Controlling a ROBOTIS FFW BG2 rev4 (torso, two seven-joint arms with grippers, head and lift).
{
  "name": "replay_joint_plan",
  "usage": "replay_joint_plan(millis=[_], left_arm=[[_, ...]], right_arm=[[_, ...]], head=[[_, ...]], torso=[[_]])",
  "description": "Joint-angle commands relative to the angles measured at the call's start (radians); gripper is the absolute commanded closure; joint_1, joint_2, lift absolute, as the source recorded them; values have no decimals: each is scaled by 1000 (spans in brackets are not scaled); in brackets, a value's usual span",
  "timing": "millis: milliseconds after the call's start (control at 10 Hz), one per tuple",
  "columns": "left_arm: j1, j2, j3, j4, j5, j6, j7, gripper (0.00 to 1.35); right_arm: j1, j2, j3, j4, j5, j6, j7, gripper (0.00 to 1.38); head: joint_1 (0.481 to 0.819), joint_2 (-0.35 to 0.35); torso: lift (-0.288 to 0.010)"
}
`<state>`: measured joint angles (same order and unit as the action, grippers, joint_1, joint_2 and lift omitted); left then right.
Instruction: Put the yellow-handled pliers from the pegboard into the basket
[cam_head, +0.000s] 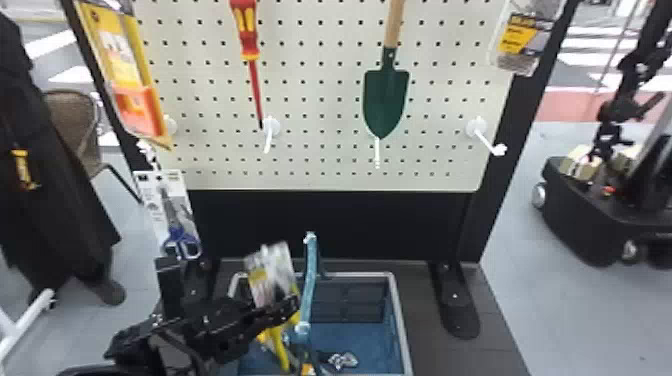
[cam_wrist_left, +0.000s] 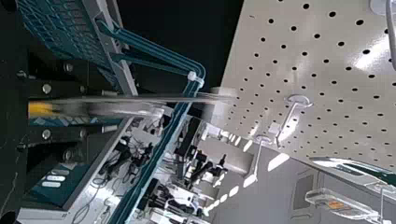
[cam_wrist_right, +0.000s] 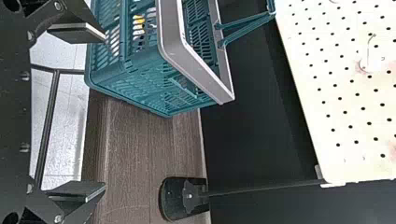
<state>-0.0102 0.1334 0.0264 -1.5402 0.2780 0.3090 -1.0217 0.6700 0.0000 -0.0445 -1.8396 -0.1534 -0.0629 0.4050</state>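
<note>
Basket rim (cam_head: 402, 330): room right of handle (cam_head: 310, 280) | left hand (cam_head: 294, 305), lower centre, clamped on pliers (cam_head: 279, 346) | right hand (cam_wrist_right: 105, 111) spread wide, empty

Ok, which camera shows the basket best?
The head view: it looks down through the open top of the basket onto its floor. The right wrist view shows slotted outer walls and a rim corner; the left wrist view catches part of the rim and handle.
</note>
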Motion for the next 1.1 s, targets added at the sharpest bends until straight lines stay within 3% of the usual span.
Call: replay_joint_plan(millis=[0,100,1000], left_arm=[[-6,2,4,0,-8,7,-2,394],[-6,0,12,-2,-8,1,-2,107],[-9,-6,21,-5,-8,-2,-2,151]], right_arm=[[-2,1,0,0,0,0,0,176],[-2,1,0,0,0,0,0,176],[-4,1,0,0,-2,0,0,176]], head=[[549,0],[549,0],[549,0]], torso=[[-100],[-100],[-100]])
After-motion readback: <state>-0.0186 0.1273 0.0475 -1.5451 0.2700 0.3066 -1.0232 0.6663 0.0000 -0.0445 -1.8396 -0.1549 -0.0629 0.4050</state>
